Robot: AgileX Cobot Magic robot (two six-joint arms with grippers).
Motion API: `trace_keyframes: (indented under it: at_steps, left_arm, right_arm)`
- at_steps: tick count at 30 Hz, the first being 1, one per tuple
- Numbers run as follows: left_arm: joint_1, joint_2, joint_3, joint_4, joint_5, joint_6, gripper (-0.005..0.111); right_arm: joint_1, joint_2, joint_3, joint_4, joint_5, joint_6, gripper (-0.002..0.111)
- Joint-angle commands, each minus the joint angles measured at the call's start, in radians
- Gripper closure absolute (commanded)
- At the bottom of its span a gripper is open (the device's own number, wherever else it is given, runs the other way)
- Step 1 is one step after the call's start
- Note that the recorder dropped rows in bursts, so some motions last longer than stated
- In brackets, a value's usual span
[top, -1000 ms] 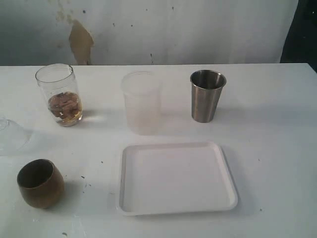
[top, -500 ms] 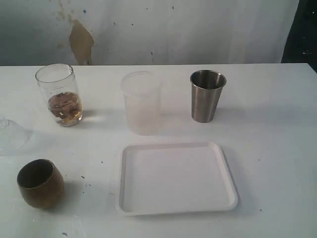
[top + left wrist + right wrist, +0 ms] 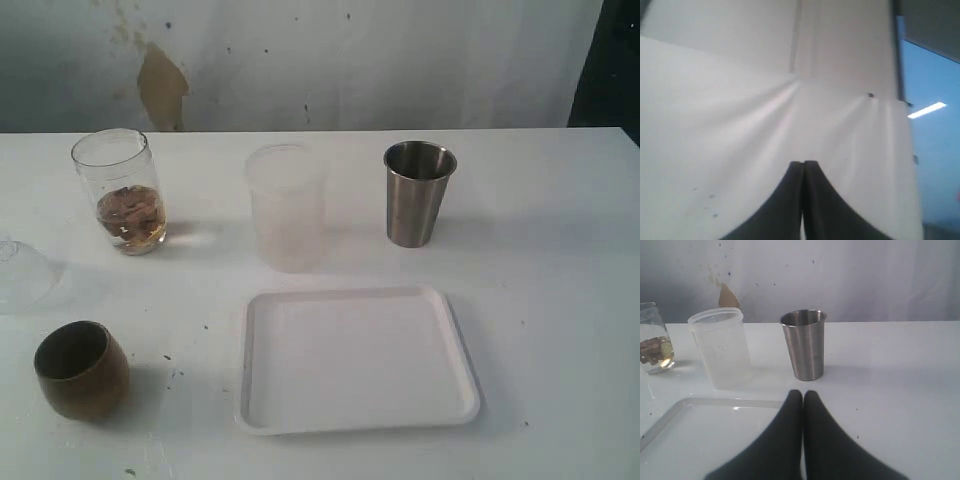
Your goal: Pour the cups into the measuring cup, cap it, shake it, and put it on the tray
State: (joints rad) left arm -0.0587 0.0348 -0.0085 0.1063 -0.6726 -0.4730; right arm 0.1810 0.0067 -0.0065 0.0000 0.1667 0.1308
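Since both arms' jaws are pressed together and empty, nothing's gripped. Steel tumbler point(image 3: 419, 195) just beyond far right corner of the tray point(image 3: 355, 360): stiff, slick, probably light; pinch mid-wall. Wooden cup point(image 3: 82, 370) left of tray: rounder, grippier. Fill levels unclear.

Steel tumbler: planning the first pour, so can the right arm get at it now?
Probably yes: the steel tumbler stands upright ahead of the shut right gripper, bare table between; it must open first.
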Motion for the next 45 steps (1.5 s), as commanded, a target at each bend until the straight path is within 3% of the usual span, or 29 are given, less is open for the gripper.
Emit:
trace_keyframes:
  at_steps: [1,5,7,8,11,15,19,20,22,30,33,36,39,41,42,45]
  left_arm:
    - [-0.003,0.129,-0.077,-0.499,0.12,0.331,0.107]
    - [-0.003,0.372,-0.328,-0.6,0.278,0.741,0.107]
    - [-0.003,0.507,-0.449,-0.722,0.381,1.049,0.107]
    - [-0.001,0.582,-0.52,-0.861,0.464,1.273,0.107]
    - [0.045,0.714,-0.606,-1.277,0.569,1.669,0.107]
    - [0.108,0.836,-0.624,-1.587,0.497,1.976,0.107]
    - [0.106,0.964,-0.687,-1.851,0.222,2.406,0.107]
    - [0.104,0.997,-0.705,-1.851,0.157,2.457,0.107]
    - [0.09,1.04,-0.739,-1.851,0.097,2.474,0.107]
    - [0.037,1.081,-0.733,-1.851,0.127,2.484,0.107]
    - [0.037,1.094,-0.73,-1.851,0.217,2.428,0.107]
    - [0.048,1.094,-0.732,-1.851,0.401,2.254,0.107]
    - [0.125,1.099,-0.734,-1.851,0.764,2.052,0.107]
    - [0.21,1.127,-0.75,-1.851,1.019,1.914,0.107]
    - [0.245,1.144,-0.765,-1.765,1.115,1.81,0.107]
    - [0.355,1.231,-0.883,-1.313,1.414,1.437,0.107]
  right_arm:
    - [-0.002,-0.007,0.007,0.0,0.005,0.004,0.108]
    - [-0.002,-0.007,0.007,0.0,0.005,0.004,0.108]
    - [-0.002,-0.007,0.007,0.0,0.005,0.004,0.108]
    - [-0.002,-0.007,0.007,0.0,0.005,0.004,0.108]
    - [-0.002,-0.007,0.007,0.0,0.005,0.004,0.108]
    - [-0.002,-0.007,0.007,0.0,0.005,0.004,0.108]
    - [-0.002,-0.007,0.007,0.0,0.005,0.004,0.108]
    - [-0.002,-0.007,0.007,0.0,0.005,0.004,0.108]
    - [-0.002,-0.007,0.007,0.0,0.005,0.004,0.108]
    - [-0.002,-0.007,0.007,0.0,0.005,0.004,0.108]
    - [-0.002,-0.007,0.007,0.0,0.005,0.004,0.108]
    - [-0.002,-0.007,0.007,0.0,0.005,0.004,0.108]
    - [-0.002,-0.007,0.007,0.0,0.005,0.004,0.108]
    - [-0.002,-0.007,0.007,0.0,0.005,0.004,0.108]
    - [-0.002,-0.007,0.007,0.0,0.005,0.004,0.108]
    - [-0.002,-0.007,0.007,0.0,0.005,0.004,0.108]
